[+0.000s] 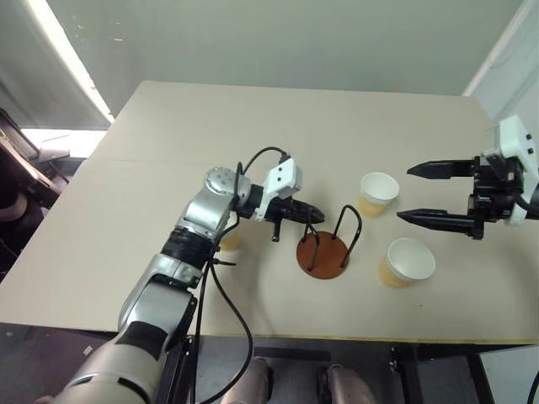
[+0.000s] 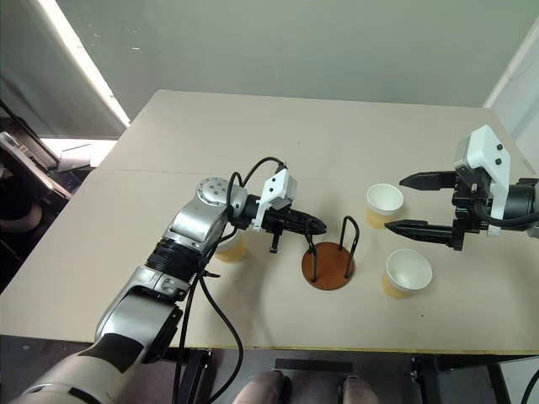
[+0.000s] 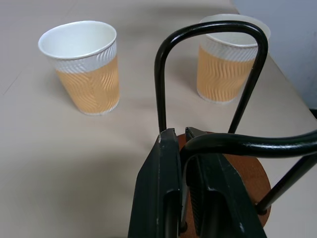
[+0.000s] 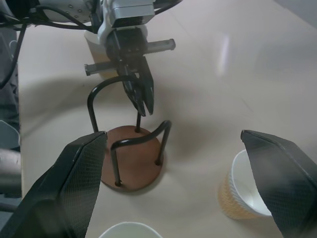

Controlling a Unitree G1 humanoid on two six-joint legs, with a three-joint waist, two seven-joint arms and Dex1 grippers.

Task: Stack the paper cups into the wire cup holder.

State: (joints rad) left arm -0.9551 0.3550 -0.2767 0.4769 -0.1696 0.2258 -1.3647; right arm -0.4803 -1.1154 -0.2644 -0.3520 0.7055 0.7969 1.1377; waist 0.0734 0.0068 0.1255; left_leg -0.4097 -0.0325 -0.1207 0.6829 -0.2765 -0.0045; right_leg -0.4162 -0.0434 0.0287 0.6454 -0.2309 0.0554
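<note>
While the left pincer point(image 1: 307, 214) sits pinched shut on the near wire loop of the holder point(image 1: 322, 255), the right pincer point(image 1: 425, 195) hangs spread wide, holding nothing; two cups point(image 1: 378, 194) point(image 1: 406, 262) stand on the table point(image 1: 168, 185) just under and beside the right one; a third cup point(image 2: 229, 246) hides below the left arm; any drop or sideways move could drag or tip the holder; the elbow may knock that hidden cup.
</note>
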